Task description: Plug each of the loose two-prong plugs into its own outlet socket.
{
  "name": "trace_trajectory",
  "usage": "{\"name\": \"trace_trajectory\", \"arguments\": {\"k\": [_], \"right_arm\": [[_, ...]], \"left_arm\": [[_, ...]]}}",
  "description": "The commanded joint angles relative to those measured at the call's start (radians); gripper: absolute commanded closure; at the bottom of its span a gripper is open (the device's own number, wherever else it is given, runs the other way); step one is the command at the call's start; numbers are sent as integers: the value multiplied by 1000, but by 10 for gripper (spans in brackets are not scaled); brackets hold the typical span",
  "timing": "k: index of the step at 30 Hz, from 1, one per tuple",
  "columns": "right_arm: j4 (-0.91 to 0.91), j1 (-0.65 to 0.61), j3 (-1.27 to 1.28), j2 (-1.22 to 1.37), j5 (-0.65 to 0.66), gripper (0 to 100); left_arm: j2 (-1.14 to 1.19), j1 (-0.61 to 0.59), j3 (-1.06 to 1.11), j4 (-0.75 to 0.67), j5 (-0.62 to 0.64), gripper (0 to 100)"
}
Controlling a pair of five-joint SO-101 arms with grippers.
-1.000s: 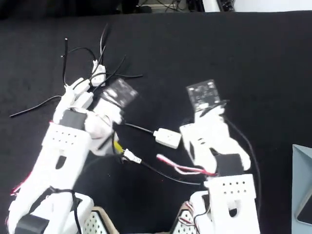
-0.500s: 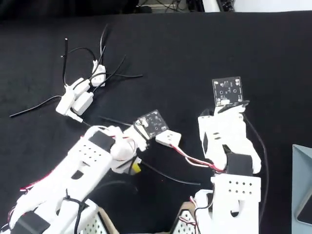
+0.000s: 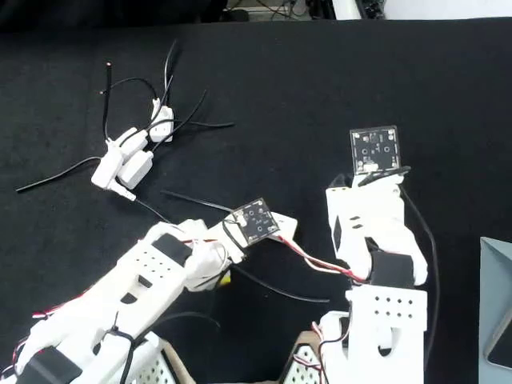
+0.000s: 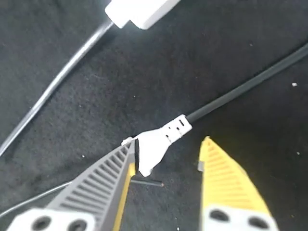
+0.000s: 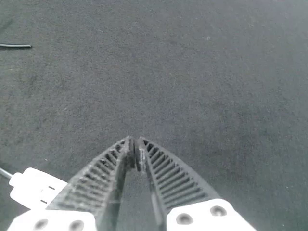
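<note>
Left arm: has swung back from the tangle of spare plugs and cords (image 3: pixel 128 160) at the far side of the table and now hangs low over the middle. The right arm has not shifted in the last half second.
Left pincer (image 4: pixel 171 140): partly open, gripping nothing yet.
Two-prong plug (image 4: pixel 153 143): white, flat on the black cloth inside that open gap, its body touching the tip of the grey finger (image 4: pixel 106 178) and apart from the yellow finger (image 4: pixel 226 183).
Long axis: slanted across the gap, not in line with the fingers. Its black cord (image 4: pixel 240 86) runs off past the yellow finger's tip. A thin dark pin by the grey finger's inner edge may be a prong; I cannot be sure.
Outlet socket (image 4: pixel 137 10): white block, as I judge it, lying beyond the left pincer's tips and near them.
Right pincer (image 5: pixel 134 149): pressed closed and empty, with the socket beside its grey finger and the plug well away from it.
Nearer arm: the left, plainly. Closing squarely probably needs a wrist turn first.
</note>
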Motion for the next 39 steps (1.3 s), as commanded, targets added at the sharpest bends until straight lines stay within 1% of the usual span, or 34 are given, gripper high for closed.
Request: {"name": "trace_trajectory", "arguments": {"k": [1,4,7,12,15,16,18,20,22,26,31,34,39], "right_arm": [[-15,-20,-4,-12,9,983],[-15,-20,-4,-12,9,983],[-15,-20,-2,-12,9,983],[-15,-20,-2,-12,9,983],[-15,-20,-2,-12,9,983],[-15,-20,-2,-12,9,983],[-15,-20,-2,-12,9,983],[-15,-18,-2,-12,9,983],[-15,-18,-2,-12,9,983],[-15,-17,-2,-12,9,983],[-15,-14,-2,-13,9,983],[-15,-12,-2,-13,9,984],[-14,-12,-2,-13,9,985]], "left_arm": [[-14,10,8,-58,0,794],[46,8,-27,-69,11,794],[153,-13,-113,-52,28,793],[350,-21,-263,43,26,793],[422,-19,-328,80,29,799],[436,-21,-338,86,32,811],[448,-19,-348,86,32,887],[446,-18,-351,87,34,976],[431,-18,-348,106,34,959],[339,-16,-371,201,40,972],[190,-47,-438,305,166,971],[144,-76,-492,371,245,971],[98,-82,-567,457,282,971]]}}
